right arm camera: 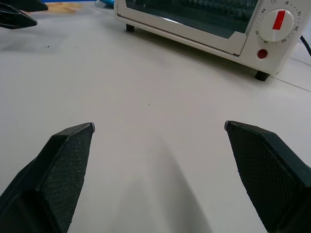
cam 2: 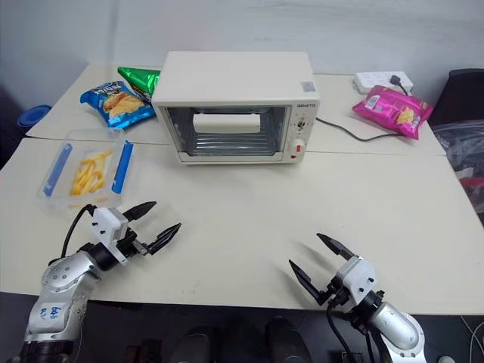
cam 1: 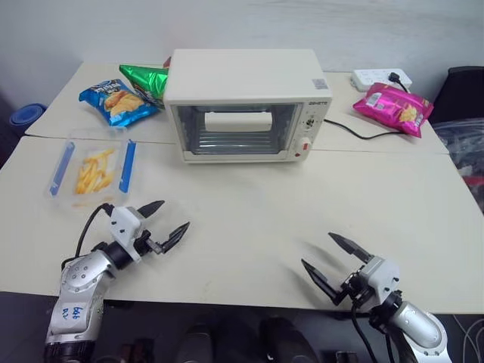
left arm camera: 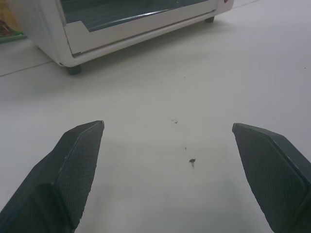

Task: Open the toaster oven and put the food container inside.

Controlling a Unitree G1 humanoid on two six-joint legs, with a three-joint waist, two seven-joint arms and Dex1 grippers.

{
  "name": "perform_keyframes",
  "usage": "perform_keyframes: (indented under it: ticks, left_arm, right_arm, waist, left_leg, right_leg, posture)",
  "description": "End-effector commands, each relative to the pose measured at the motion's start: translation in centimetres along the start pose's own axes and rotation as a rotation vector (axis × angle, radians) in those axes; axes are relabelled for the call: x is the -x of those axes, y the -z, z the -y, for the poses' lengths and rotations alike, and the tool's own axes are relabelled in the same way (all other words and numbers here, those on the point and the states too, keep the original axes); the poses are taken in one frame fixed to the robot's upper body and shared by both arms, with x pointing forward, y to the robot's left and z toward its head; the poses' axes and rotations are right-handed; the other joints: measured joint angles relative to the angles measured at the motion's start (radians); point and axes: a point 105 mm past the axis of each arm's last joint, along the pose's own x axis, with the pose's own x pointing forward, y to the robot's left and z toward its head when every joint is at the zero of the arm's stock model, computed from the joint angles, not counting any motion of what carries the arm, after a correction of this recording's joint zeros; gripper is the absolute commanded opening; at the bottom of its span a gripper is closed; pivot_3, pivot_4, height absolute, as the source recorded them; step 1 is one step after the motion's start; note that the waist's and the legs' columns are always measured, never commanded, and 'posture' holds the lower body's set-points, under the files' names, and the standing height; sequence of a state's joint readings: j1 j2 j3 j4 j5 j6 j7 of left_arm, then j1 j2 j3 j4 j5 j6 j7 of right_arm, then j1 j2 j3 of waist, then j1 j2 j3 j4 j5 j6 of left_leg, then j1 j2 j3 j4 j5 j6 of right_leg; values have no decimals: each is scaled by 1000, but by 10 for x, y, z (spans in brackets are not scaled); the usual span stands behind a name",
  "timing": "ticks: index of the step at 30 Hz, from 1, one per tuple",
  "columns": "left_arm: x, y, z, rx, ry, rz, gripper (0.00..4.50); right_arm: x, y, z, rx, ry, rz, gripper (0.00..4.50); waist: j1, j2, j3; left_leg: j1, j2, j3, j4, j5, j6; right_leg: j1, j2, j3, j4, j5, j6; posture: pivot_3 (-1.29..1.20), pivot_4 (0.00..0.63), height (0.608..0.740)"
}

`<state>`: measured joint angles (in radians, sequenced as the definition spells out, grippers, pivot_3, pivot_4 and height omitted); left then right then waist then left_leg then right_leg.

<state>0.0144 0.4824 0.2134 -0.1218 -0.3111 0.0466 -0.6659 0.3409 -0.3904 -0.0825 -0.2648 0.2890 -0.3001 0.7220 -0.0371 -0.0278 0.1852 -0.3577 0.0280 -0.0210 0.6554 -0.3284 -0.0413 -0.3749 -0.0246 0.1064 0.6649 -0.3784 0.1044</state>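
Toaster oven [cam 1: 246, 106] sits toward the back of the cream table [cam 1: 249, 219], glass door shut, cream handle bar across the upper part of the glass. Knobs and a red button run down the front panel on its right side; a black cord leaves that side toward a white power strip [cam 1: 382, 77] at the table's far edge.

Food container [cam 1: 94, 170] lies flat on the table, forward and to the left of the oven, well apart from it. Clear lid on, a blue clip along each long side, yellow fries showing between them.

Left gripper [cam 1: 165, 224] hovers low over the table, forward of the oven's left end and just nearer than the container. Fingers spread wide, nothing between them.

Right gripper [cam 1: 327, 258] hovers near the table's front edge, forward of the oven's right end and well apart from it. Fingers likewise spread wide, empty. Its wrist view looks at the oven's lower right corner, timer dial and red button.

Blue chip bag [cam 1: 117, 100] and green bag [cam 1: 147, 80] lie left of the oven, the green one touching its side. Pink snack bag [cam 1: 393, 107] lies to the oven's right.
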Motion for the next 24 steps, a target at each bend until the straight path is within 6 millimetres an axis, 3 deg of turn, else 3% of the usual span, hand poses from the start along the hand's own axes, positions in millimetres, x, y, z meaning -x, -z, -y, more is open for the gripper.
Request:
perform_keyframes:
  ticks: [1, 6, 9, 13, 18, 22, 24]
  left_arm:
    - [1, -5, 0, -30, 6, 12, 4500]
    - [6, -24, 6, 154, 137, 53, 4500]
    - [11, -55, -6, 258, 231, 105, 4500]
    - [10, -86, -30, 256, 249, 166, 4500]
    - [5, -115, -43, 267, 238, 267, 4500]
    - [4, -117, -43, 271, 242, 266, 4500]
    - [4, -112, -40, 274, 237, 258, 4500]
  right_arm:
    - [-4, -9, 6, 11, -5, 41, 4490]
    - [-30, -42, 14, -25, -102, 129, 4490]
    - [-65, -78, 30, -88, -170, 189, 4490]
    - [-111, -97, 51, -107, -221, 143, 4490]
    - [-154, -116, 68, -134, -198, 161, 4490]
    - [-176, -120, 70, -129, -186, 168, 4490]
    - [-188, -128, 54, -132, -237, 192, 4490]
  waist:
    - [-1, 0, 0]
    - [-1, 0, 0]
    - [-13, 1, 2]
    - [-18, 1, 2]
    - [-20, 2, 2]
    - [-25, 1, 1]
    - [-30, 1, 1]
  left_leg:
    - [0, 0, 0, -1, 0, 0]
    - [1, 0, 0, -1, 0, 0]
    - [1, 1, -1, -1, 1, -1]
    - [1, 0, -6, -2, 2, -2]
    - [-6, 1, -8, -3, 3, -3]
    - [-28, 1, -7, 9, 4, -7]
    - [-33, 0, -3, 10, 4, -7]
  right_leg:
    - [0, 0, 0, 0, 0, 0]
    - [0, 0, 0, 0, 0, 0]
    - [-1, 0, 0, 2, 1, -1]
    - [-1, 0, -5, 2, 1, -3]
    - [-5, -2, -15, -2, 1, -3]
    - [-28, -6, -25, 12, 1, -3]
    - [-35, -12, -33, 14, 2, -3]
  posture:
    - [0, 150, 740]
    - [0, 150, 740]
    - [0, 150, 740]
    - [0, 150, 740]
    - [0, 150, 740]
    - [0, 150, 740]
    - [0, 150, 740]
